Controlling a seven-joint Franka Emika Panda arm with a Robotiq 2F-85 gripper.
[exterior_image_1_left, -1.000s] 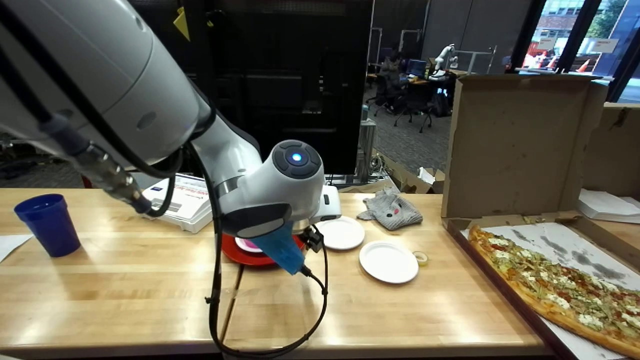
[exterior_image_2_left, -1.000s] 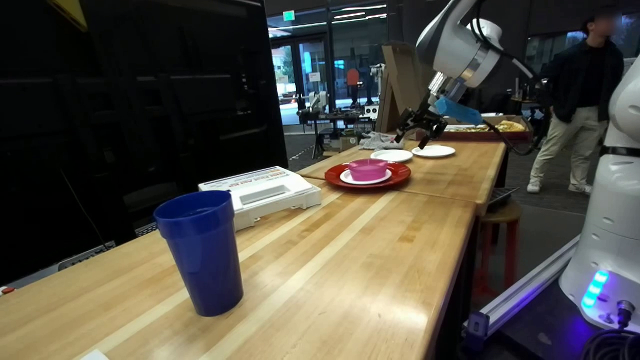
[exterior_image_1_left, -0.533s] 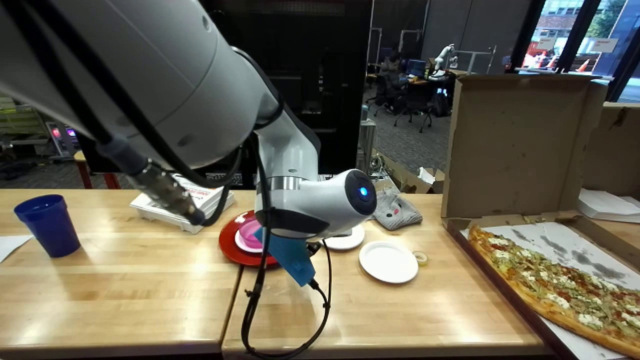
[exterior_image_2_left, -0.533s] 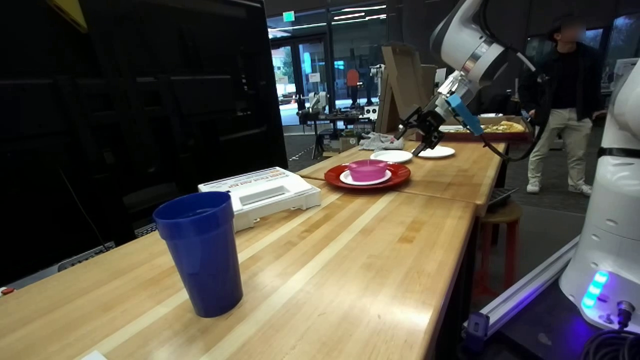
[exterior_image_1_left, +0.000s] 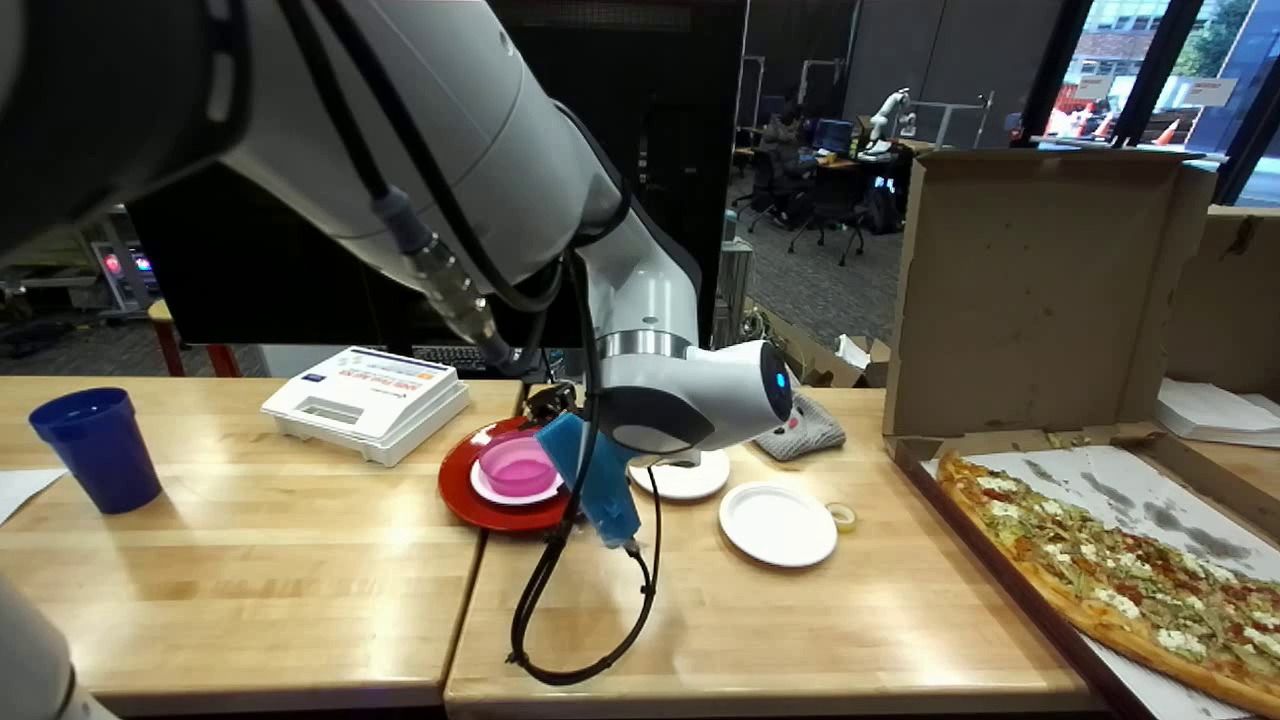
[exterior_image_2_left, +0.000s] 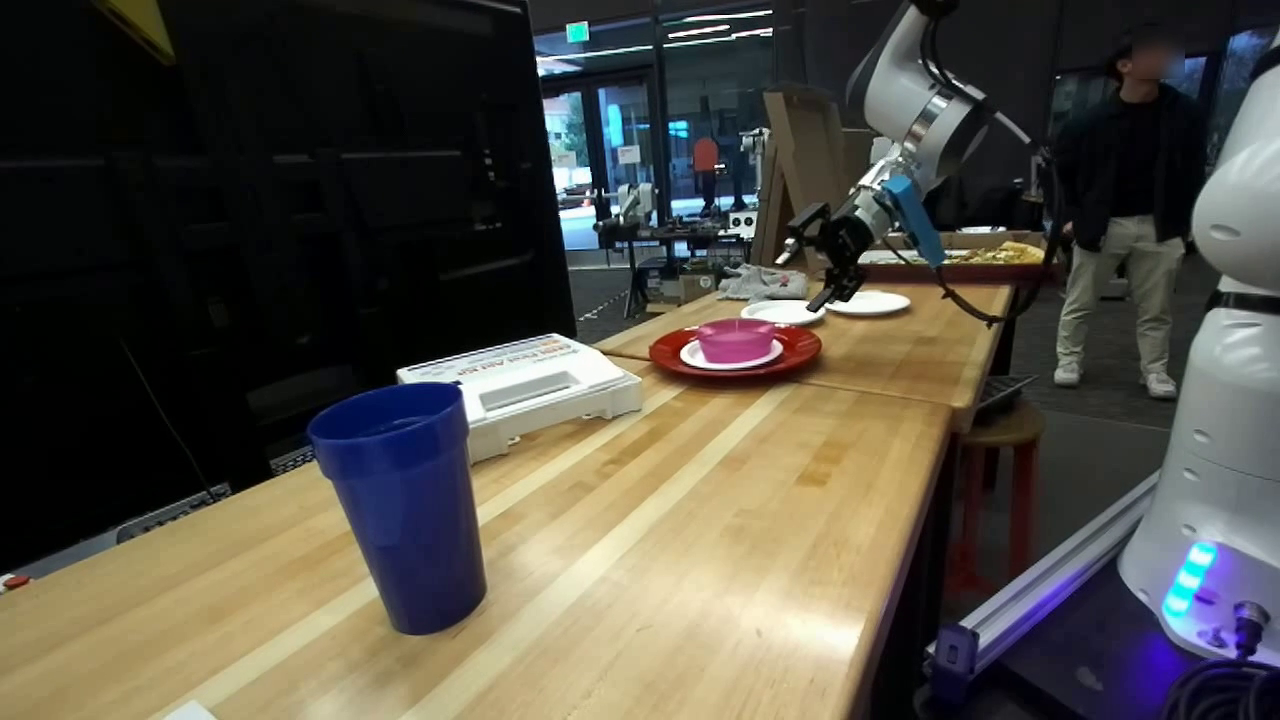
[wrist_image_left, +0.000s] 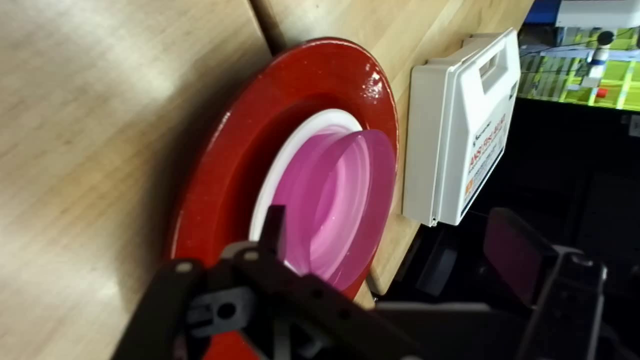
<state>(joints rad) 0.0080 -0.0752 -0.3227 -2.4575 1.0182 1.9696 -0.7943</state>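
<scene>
**Gripper (exterior_image_2_left: 803, 277) spread, near the pink bowl (wrist_image_left: 345, 210)**

Gripper tilted, hanging in the air above the wooden table (exterior_image_1_left: 250, 600). Wrist view: two black fingers (wrist_image_left: 274, 227) stand wide of each other.

Nearest thing is the bowl, translucent, upright, ahead of the gripper and lower. One finger overlaps its edge in the wrist view; an exterior view shows the two apart. Bowl sits on a small white plate (wrist_image_left: 265, 200), that one in turn on a larger red plate (wrist_image_left: 320, 65).

Past the red plate from the gripper: white first-aid case (exterior_image_1_left: 365, 400), then a blue cup (exterior_image_1_left: 100, 450), well off.

Other side of the gripper, away from the case: two more white plates (exterior_image_1_left: 778, 523), a grey knitted piece (exterior_image_1_left: 805, 430) bearing a face, farthest a raised-lid box (exterior_image_1_left: 1040, 300) with pizza (exterior_image_1_left: 1120, 560).
</scene>
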